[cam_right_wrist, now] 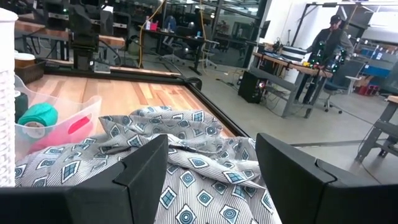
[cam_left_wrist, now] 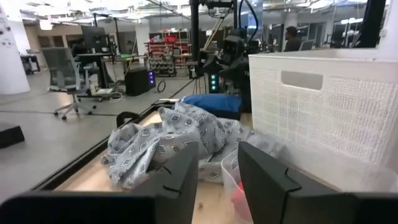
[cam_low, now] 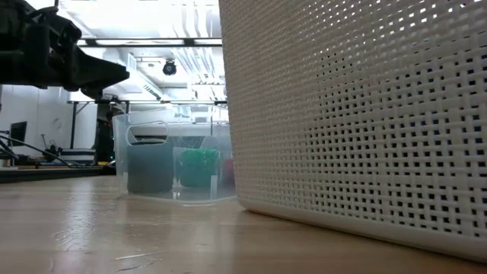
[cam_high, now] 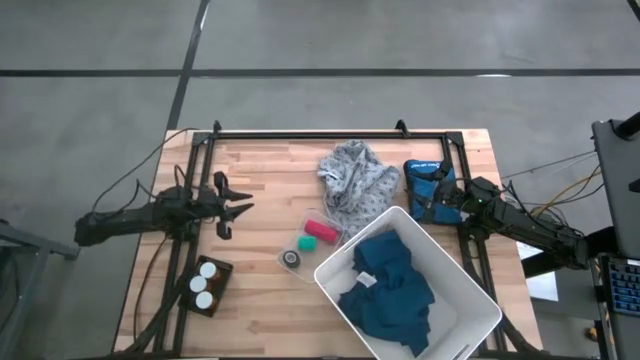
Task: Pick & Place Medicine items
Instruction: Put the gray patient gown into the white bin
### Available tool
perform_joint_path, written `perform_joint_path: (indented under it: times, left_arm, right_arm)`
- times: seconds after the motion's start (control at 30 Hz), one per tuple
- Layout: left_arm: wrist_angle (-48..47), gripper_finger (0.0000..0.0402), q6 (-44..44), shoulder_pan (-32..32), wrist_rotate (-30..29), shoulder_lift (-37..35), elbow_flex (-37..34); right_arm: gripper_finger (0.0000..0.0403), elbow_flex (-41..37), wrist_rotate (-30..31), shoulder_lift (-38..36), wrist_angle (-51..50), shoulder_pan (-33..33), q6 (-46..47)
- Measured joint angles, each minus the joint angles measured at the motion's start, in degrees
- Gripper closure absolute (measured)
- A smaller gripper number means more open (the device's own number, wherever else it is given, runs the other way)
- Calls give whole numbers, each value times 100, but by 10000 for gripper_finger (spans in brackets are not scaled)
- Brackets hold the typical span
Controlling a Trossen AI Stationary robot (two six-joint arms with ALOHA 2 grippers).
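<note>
Pre-grasp stage: three pill bottles sit untouched at the table's 7 o'clock. Left gripper hovers at 9, fingers parted, empty. Right gripper waits at 3 over the blue cloth, released. Next: left drops toward the caps.

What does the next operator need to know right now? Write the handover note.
Left hand: open, empty, hovering over the table's left side. Right hand: open, empty, at the blue pouch beside the grey patterned cloth.
Three pill bottles: standing together in a dark holder near the front-left edge, untouched.
White basket: holds only blue cloth.
Done: nothing placed yet. Left: pick and place all three bottles.
</note>
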Motion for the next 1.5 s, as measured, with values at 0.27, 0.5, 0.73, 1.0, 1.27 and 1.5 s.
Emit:
perform_joint_path:
  times: [0.27,0.5,0.73,1.0,1.27,1.5]
  left_arm:
    - [0,284,207,-2,7,7,0]
    - [-1,284,197,-2,15,7,0]
    - [-2,284,197,-2,15,7,0]
    - [-2,284,195,-2,17,7,0]
    - [-3,284,195,-2,17,7,0]
    - [-4,284,193,-2,17,7,0]
  right_arm:
    - [163,0,1,0,0,0,3]
    - [163,-1,1,0,0,0,-8]
    - [163,0,1,0,0,0,2]
    - [163,0,1,0,0,0,3]
    - [163,-1,1,0,0,0,-4]
    - [163,-1,-1,0,0,4,-68]
